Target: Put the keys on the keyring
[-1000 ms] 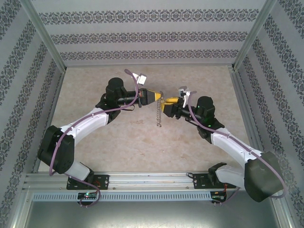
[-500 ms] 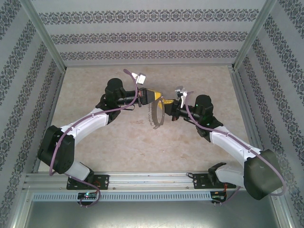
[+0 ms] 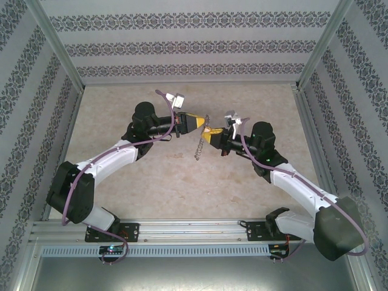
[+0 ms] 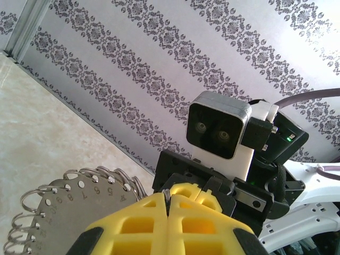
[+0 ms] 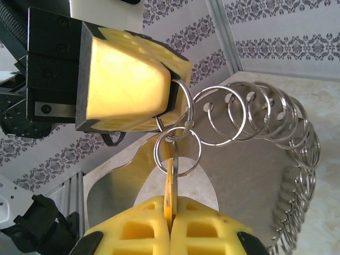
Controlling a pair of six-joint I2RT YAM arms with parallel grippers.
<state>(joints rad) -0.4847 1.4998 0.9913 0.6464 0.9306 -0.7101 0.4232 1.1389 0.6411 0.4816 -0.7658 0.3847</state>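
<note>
The keyring (image 3: 198, 149) is a grey numbered metal plate (image 4: 64, 212) edged with several split rings (image 5: 249, 111). It hangs above the table between the two grippers. My left gripper (image 3: 204, 125) is shut on one of its rings, whose thin wire shows between the yellow fingertips (image 4: 168, 195). My right gripper (image 3: 210, 137) faces it, shut on a thin flat key (image 5: 171, 186) seen edge-on, brass-yellow. A small ring (image 5: 177, 151) circles the key's top and links to the ring pinched by the left gripper (image 5: 172, 95).
The beige table (image 3: 157, 182) lies below, walled by patterned panels (image 3: 194, 48) and metal frame posts (image 3: 60, 54). The right wrist camera (image 4: 219, 133) sits close in front of the left fingers. Purple cables (image 3: 115, 148) run along both arms.
The right gripper has closed on the key and shifted slightly. The hanging keyring swung broadside, then turned back edge-on. The left gripper kept its grip.
</note>
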